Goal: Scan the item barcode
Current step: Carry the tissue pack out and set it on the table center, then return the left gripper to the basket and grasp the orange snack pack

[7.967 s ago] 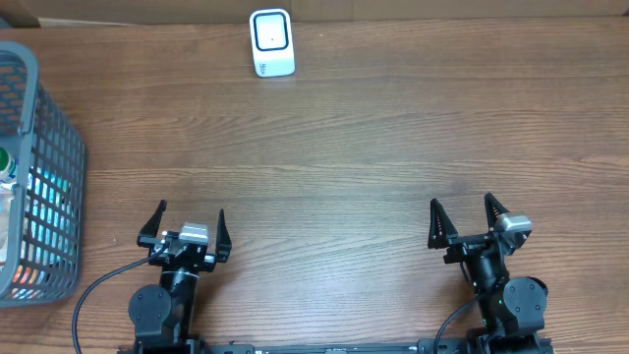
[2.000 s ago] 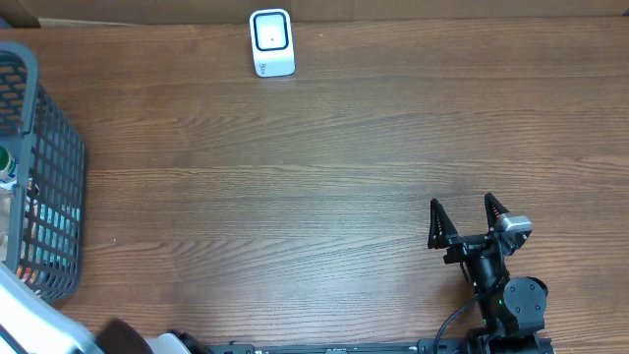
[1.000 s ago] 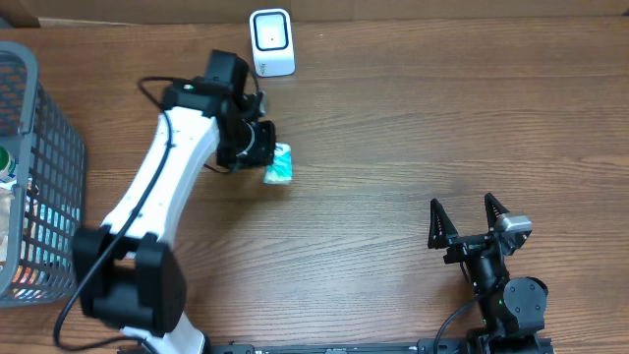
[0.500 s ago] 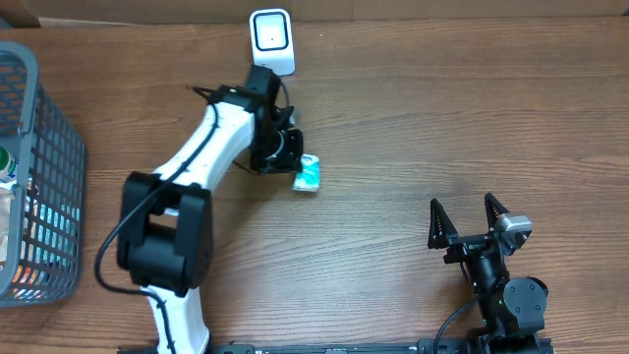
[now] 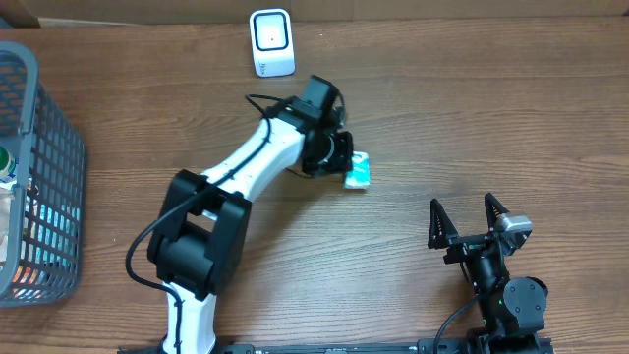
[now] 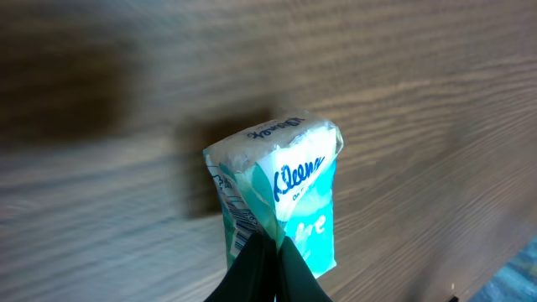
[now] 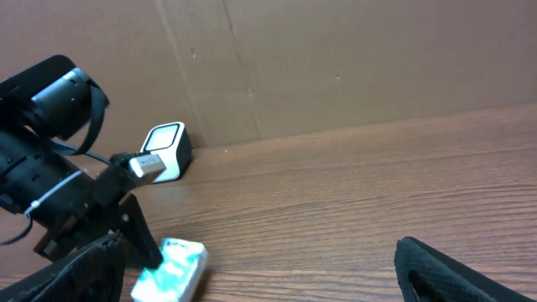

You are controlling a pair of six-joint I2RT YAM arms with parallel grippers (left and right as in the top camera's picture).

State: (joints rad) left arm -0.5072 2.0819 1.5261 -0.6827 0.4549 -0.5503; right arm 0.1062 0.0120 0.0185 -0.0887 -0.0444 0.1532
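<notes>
Overhead: the left pincer (image 5: pixel 346 170) is clamped shut on a small teal-and-white tissue pack (image 5: pixel 359 172), held over mid-tabletop (image 5: pixel 472 108). The white scanner (image 5: pixel 272 42) stands at the far edge, well apart, back and to the left of the pack. The right pincer (image 5: pixel 462 205) sits at the near edge, jaws spread wide and empty. A grey basket (image 5: pixel 54 157) is at the far left. Left wrist: the fingertips pinch the pack's near end, its long axis running straight out from them. What look like barcode lines (image 6: pixel 236 214) show on its left side face. Right wrist: the pack hangs low at the left and the scanner is beyond it by the cardboard wall, window facing outward. Judgement: the left arm alone is placed for the scan, and the pack is being set down on the tabletop, away from the scanner.
</notes>
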